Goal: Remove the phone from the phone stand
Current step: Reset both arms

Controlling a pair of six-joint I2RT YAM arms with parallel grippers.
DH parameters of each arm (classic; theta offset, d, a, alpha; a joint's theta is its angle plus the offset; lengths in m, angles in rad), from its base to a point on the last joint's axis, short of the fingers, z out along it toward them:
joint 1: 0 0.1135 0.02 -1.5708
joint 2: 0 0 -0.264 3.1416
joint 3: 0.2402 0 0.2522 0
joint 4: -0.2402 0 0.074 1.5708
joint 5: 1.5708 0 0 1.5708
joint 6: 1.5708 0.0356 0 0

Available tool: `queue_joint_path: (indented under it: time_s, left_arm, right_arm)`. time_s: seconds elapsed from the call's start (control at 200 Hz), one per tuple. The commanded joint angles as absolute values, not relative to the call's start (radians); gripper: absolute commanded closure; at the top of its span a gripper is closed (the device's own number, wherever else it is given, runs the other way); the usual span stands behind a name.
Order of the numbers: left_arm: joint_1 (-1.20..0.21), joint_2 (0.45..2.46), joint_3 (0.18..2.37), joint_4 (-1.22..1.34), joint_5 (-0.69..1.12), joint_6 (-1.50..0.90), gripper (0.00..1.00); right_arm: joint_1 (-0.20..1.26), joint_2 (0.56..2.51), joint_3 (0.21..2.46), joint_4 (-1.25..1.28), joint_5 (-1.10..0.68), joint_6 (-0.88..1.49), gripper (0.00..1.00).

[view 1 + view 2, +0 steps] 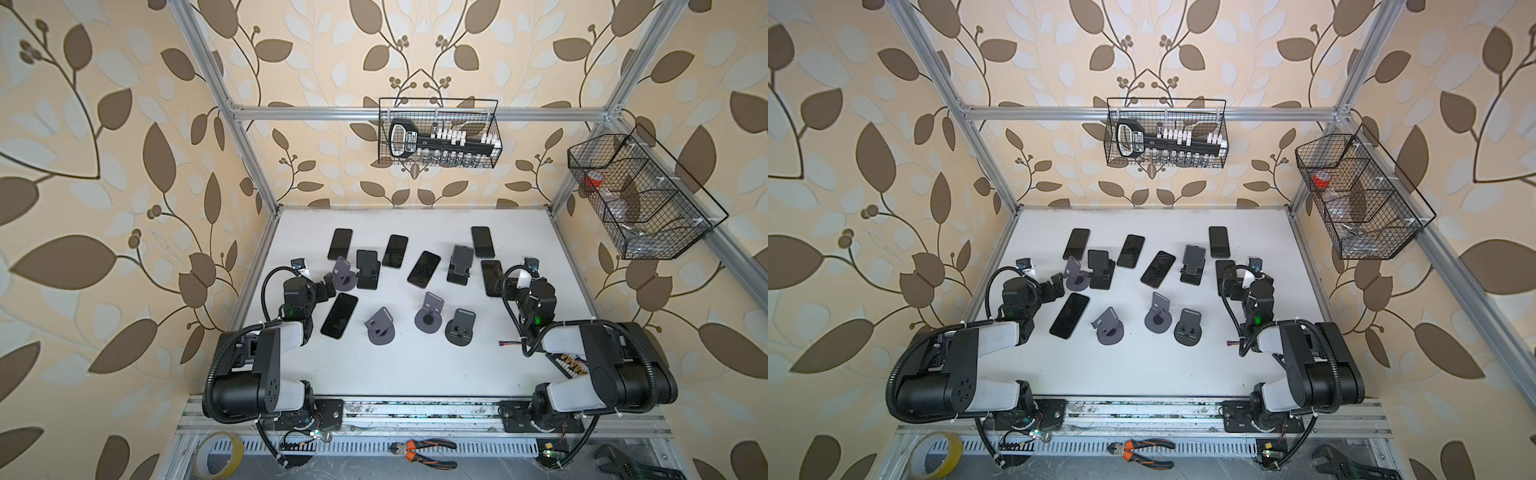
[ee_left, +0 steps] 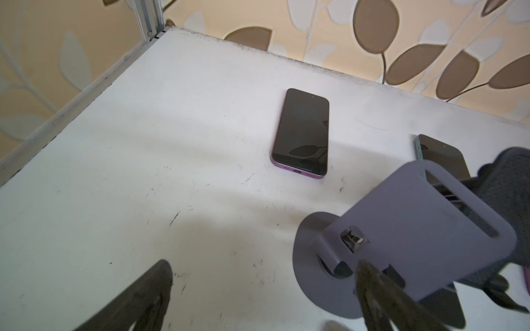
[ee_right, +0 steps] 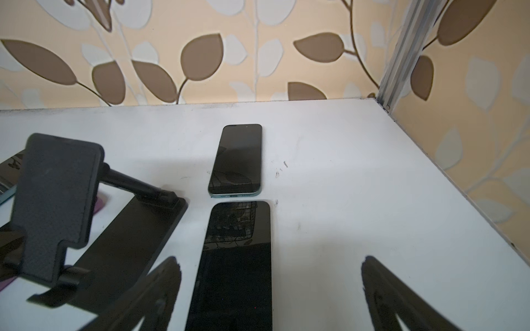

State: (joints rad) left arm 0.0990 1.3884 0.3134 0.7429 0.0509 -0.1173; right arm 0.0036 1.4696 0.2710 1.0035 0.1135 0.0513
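Phone [image 3: 235, 266] flat beside black stand [image 3: 57, 197], btwn my R fingers [image 3: 401, 301], spread, empty; L fingers [image 2: 143, 298] spread too. Only wrist view shows gap.

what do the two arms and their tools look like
Both are alike: the left arm and right arm have black joint housings, white link shells, a black corrugated cable hose looping alongside, and a small green light near the wrist. The left tool and right tool have dark, tapering fingers.
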Motion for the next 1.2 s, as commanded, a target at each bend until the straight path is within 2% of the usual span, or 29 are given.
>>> queue_joint_path:
  time_s: [0.0,0.06,0.255,0.355,0.49,1.195]
  left_arm:
    - [0.103,1.431,0.248,0.949,0.064,-0.102,0.01]
    - [0.104,1.478,0.234,1.010,0.058,-0.101,0.01]
    - [0.081,1.470,0.316,0.834,0.007,-0.096,0.01]
    - [0.037,1.480,0.346,0.788,-0.084,-0.085,0.01]
    - [0.022,1.488,0.356,0.776,-0.119,-0.081,0.01]
    - [-0.019,1.485,0.367,0.760,-0.177,-0.056,0.01]
  right_arm:
    - [-0.022,1.508,0.220,1.181,0.071,0.063,0.01]
    - [-0.022,1.493,0.231,1.132,0.075,0.067,0.00]
    - [-0.023,1.498,0.231,1.136,0.079,0.069,0.00]
    - [-0.022,1.498,0.232,1.134,0.078,0.069,0.00]
    - [-0.023,1.497,0.232,1.136,0.077,0.069,0.00]
    - [-0.022,1.497,0.232,1.135,0.077,0.069,0.00]
